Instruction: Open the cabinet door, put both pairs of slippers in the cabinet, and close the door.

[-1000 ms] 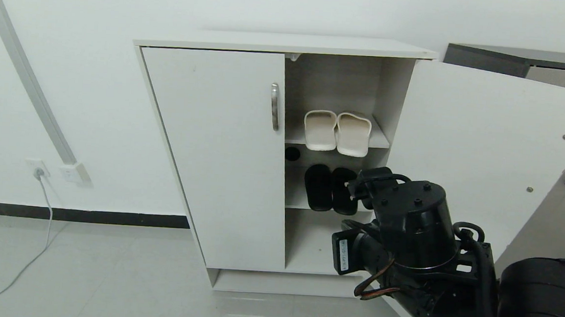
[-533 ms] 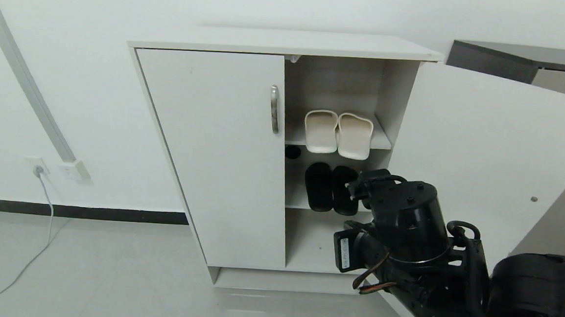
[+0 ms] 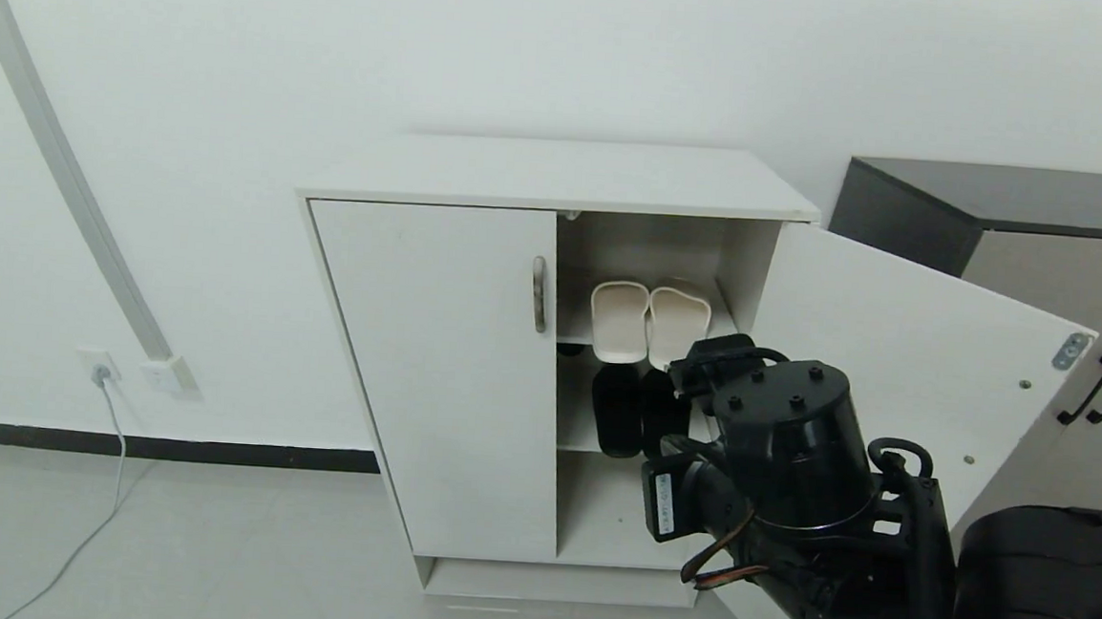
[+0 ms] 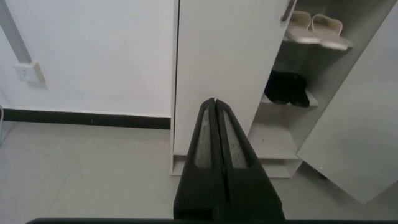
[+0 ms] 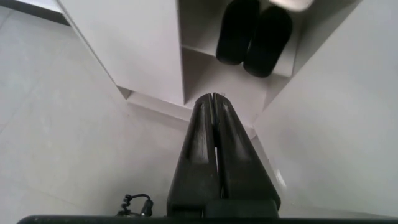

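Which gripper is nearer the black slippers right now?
Right. The right gripper is close in front of the black slippers, slightly below them; the left gripper is farther back, facing the closed left door.

I can read no text anywhere here. A small white sticker [image 3: 663, 504] on my right arm [image 3: 791, 458] carries dark print, too small for me to make out.

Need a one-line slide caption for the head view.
Head view: white slippers above black slippers inside the cabinet; right door open, left door shut.
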